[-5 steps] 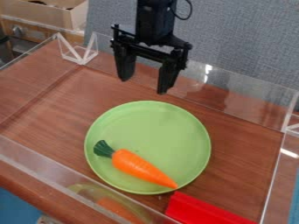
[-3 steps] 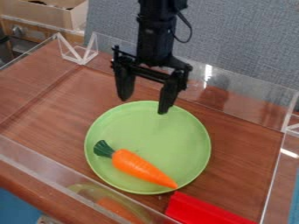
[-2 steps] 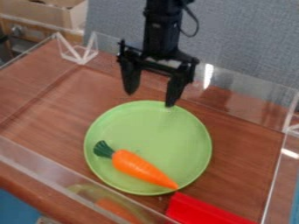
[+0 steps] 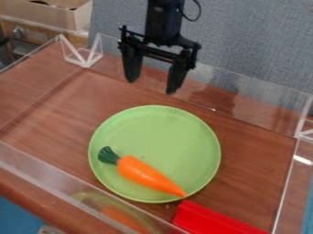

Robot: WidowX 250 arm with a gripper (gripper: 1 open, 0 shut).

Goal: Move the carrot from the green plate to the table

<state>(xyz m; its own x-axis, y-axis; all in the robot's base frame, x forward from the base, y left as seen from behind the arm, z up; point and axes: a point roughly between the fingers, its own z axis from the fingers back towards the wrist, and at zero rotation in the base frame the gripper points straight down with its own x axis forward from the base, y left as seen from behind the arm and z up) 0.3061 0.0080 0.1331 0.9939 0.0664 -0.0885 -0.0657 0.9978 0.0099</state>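
The orange carrot (image 4: 145,171) with its dark green top lies on the near left part of the lime-green plate (image 4: 171,132), tip pointing toward the lower right. The plate rests on the reddish-brown wooden table (image 4: 73,101). My black gripper (image 4: 154,84) hangs pointing down above the table just beyond the plate's far edge. Its two fingers stand wide apart with nothing between them, well clear of the carrot.
Low clear acrylic walls (image 4: 263,101) border the table on all sides. A flat red block (image 4: 218,219) lies by the near wall, right of the plate. Cardboard boxes (image 4: 55,14) stand behind the far left corner.
The gripper dipped toward the plate's far rim, then rose and moved back. It now hangs about where it was a second ago, still open. The carrot has not moved.
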